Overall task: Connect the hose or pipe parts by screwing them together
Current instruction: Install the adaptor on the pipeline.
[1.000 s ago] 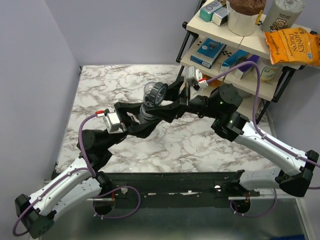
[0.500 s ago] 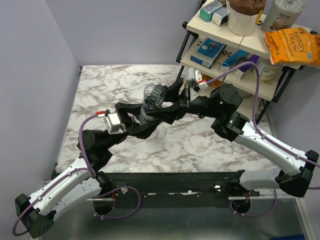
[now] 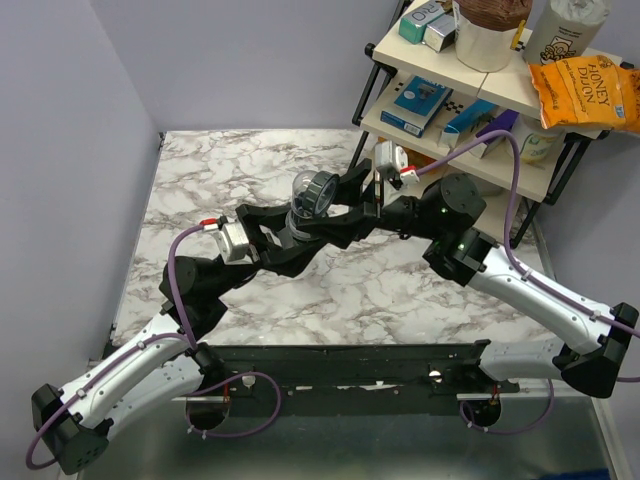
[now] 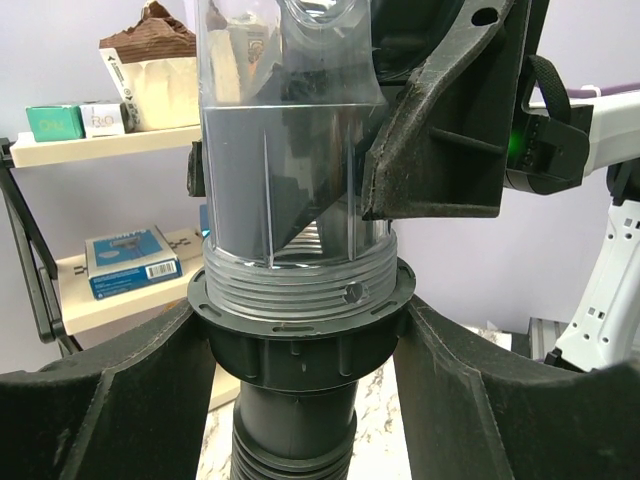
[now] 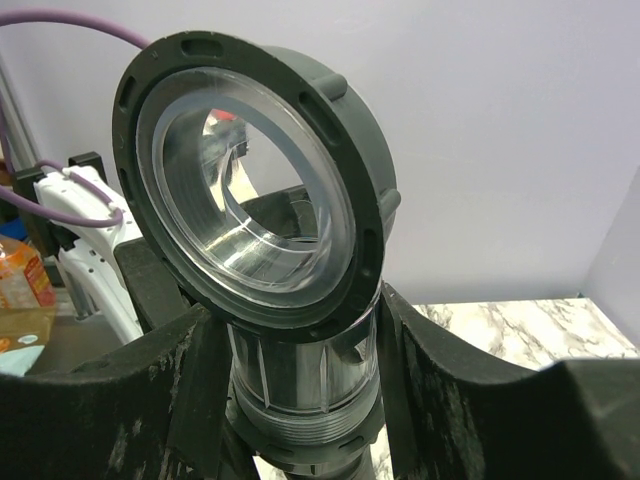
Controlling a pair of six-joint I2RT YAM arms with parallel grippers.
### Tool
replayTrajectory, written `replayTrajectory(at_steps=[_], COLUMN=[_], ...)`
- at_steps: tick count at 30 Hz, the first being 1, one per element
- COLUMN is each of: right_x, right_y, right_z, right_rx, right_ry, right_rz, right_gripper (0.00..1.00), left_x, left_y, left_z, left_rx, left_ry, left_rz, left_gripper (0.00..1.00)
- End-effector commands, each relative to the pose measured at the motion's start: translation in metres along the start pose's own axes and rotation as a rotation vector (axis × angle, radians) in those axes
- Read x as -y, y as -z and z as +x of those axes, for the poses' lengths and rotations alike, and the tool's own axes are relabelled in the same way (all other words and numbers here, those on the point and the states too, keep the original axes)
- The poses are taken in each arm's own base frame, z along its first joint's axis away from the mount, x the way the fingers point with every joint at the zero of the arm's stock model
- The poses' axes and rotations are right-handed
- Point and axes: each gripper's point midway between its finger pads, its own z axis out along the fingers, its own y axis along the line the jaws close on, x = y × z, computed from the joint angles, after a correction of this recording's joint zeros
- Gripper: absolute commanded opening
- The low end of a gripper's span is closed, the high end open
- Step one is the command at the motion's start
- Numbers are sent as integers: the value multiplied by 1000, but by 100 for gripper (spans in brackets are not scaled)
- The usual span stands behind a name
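Top external, left gripper pinching one hose collar, right gripper pinching one fitting.

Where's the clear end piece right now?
In the top view the clear end piece is held up over the table's middle, between the left gripper below it on the hose collar and the right gripper to its right.

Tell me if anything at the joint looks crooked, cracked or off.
Nothing looks cracked or spilled. The clear end piece sits about square in the collar nut, but several of its threads show above the nut, so the joint looks only partly screwed on.
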Motion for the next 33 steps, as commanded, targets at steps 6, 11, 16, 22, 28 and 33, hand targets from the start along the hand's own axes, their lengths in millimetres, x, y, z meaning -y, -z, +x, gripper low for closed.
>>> replayTrajectory(at_steps=[6, 11, 16, 22, 28, 33], right_x=[-10, -4, -21, -17, -6, 3], right_y=[7, 8, 8, 14, 20, 29], right_z=[66, 80, 100, 113, 126, 130], right_rx=[-207, -243, -336, -378, -413, -424], right_ry=[-127, -145, -196, -215, -222, -198], right_rz=[-82, -54, -185, -140, -48, 33], right_gripper=[1, 1, 1, 1, 1, 1], left_x=[9, 4, 7, 4, -5, -5], left_y=[-5, -6, -7, -6, -6, -5], left_z=[-84, -87, -91, -93, -96, -97], left_rx=[252, 258, 264, 269, 275, 272], left_ry=[-97, -121, -149, -154, -174, -178], left_rz=[32, 8, 23, 4, -45, -49], left_gripper=[0, 0, 0, 0, 0, 0])
